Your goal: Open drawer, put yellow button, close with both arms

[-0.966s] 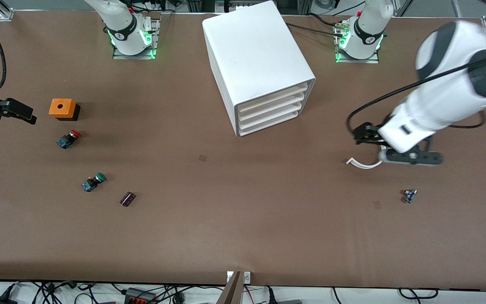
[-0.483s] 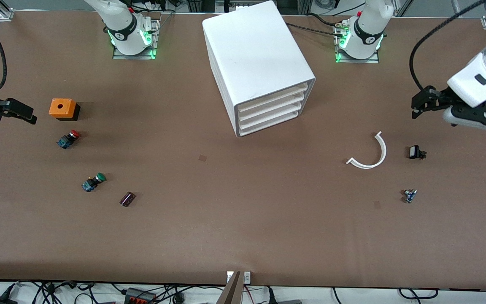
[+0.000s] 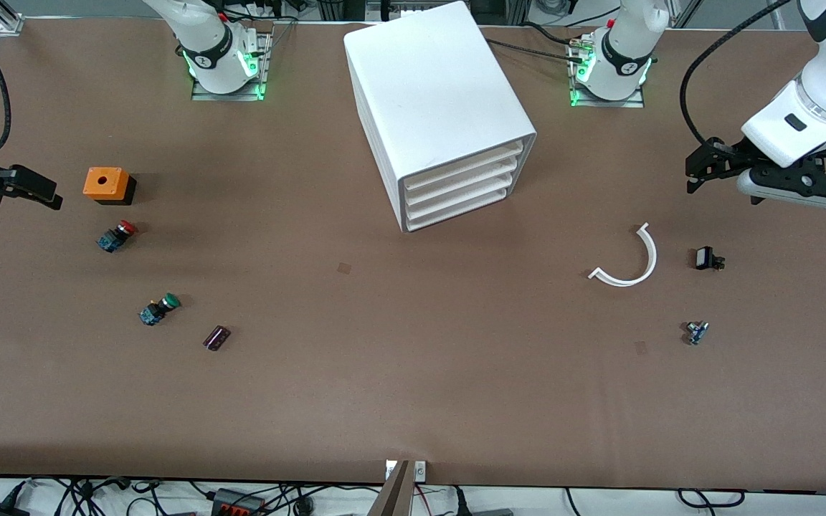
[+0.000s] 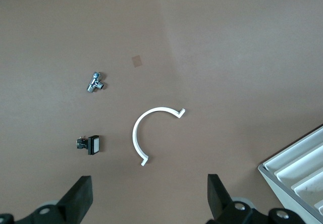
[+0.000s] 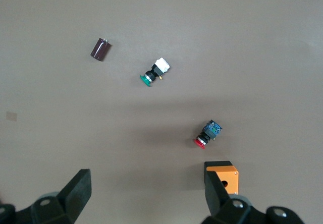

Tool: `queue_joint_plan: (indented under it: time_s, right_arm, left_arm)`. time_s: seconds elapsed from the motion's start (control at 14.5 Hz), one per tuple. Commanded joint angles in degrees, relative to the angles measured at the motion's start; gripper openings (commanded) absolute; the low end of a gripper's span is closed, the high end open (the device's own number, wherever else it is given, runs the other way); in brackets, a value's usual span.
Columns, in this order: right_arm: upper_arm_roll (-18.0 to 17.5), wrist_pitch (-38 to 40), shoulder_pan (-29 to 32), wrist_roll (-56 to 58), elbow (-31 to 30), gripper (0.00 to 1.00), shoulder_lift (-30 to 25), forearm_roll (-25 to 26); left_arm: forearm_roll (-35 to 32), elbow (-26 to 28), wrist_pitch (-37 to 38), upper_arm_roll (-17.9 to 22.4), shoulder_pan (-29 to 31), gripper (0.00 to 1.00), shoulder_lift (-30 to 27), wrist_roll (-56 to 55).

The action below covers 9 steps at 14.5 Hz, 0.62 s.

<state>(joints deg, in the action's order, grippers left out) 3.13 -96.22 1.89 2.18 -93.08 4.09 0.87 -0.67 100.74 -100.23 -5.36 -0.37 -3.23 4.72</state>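
Left hand (image 4: 149, 191) and right hand (image 5: 146, 183) both hang wide and hold nothing at mid-height by the front view's side edges, each at its own arm's end of the worktop (image 3: 413, 387), while the drawer unit (image 3: 442, 122) at top centre has every drawer shut and no yellow button shows anywhere

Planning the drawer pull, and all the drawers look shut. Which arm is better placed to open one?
Left. The fronts of the drawer unit face the left arm's end, where the open left hand hovers. The right hand is by the orange box, at the unit's blank side.
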Motion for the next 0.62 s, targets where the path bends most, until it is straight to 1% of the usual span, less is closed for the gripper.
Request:
queue_joint_plan:
  time_s: [0.0,0.55]
  right_arm:
    - [-0.84,0.15,0.66,0.89,-1.14,1.0,-1.28,0.36]
    - [-0.93,-0.02,0.48,0.81,-1.05,1.0,-1.28,0.36]
  left_arm:
    - [1.11,0.6,0.3,0.61,-0.33,1.0,-0.64,-0.67]
    - [1.11,-0.28,0.56,0.09,-0.33,1.0,-0.38,-1.11]
